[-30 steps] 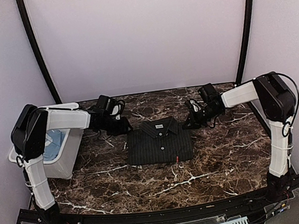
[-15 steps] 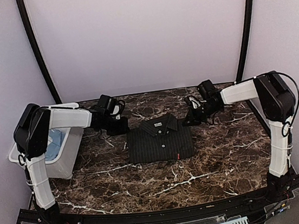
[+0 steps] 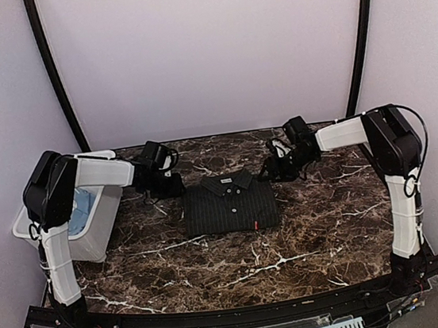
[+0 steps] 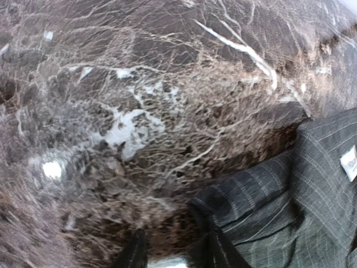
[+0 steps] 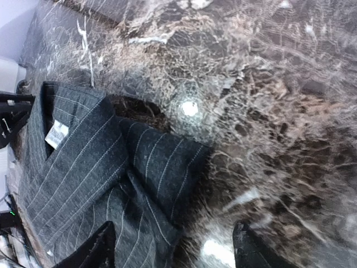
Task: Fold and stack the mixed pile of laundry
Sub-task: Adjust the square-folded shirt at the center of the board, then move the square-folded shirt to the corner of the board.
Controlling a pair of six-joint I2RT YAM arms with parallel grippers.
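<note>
The left gripper (image 4: 173,245) stood partly parted and the right gripper (image 5: 174,231) wider, neither clamping cloth (each at 1 shoulder corner). Between them the folded black pinstriped shirt (image 3: 231,208) lay on the counter (image 3: 307,233), collar toward the far edge, both arms equally near. The white bin (image 3: 92,237), at the left, held the light blue T-shirt (image 3: 81,210).
</note>
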